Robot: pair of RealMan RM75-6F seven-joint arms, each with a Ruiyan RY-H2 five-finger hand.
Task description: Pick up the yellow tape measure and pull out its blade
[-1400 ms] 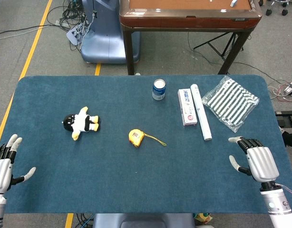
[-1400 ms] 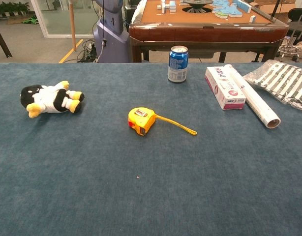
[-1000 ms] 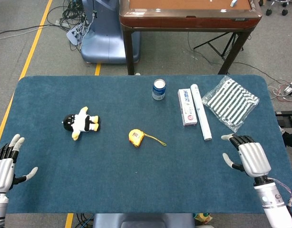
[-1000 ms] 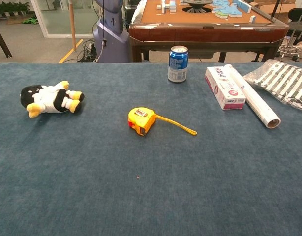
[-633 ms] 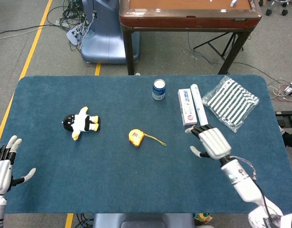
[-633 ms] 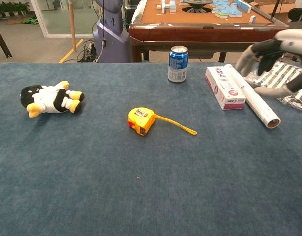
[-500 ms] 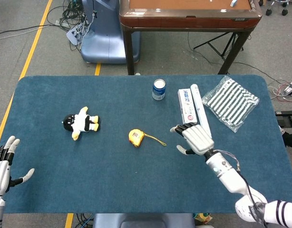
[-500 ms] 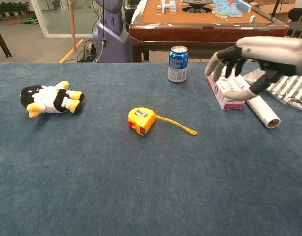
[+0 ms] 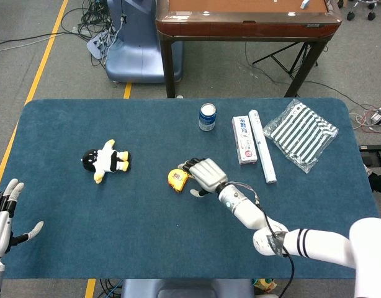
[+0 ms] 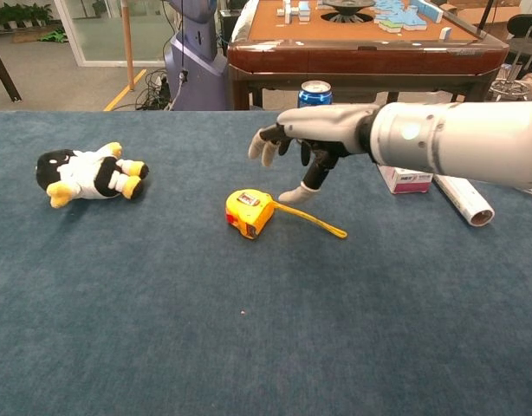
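hovering over one tape measure (image 10: 249, 211)

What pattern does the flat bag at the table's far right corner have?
Dark and white stripes on the bag; head view shows it best.

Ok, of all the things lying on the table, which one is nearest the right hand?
The yellow tape measure, with the right hand open just above it. The can and boxes lie further back.
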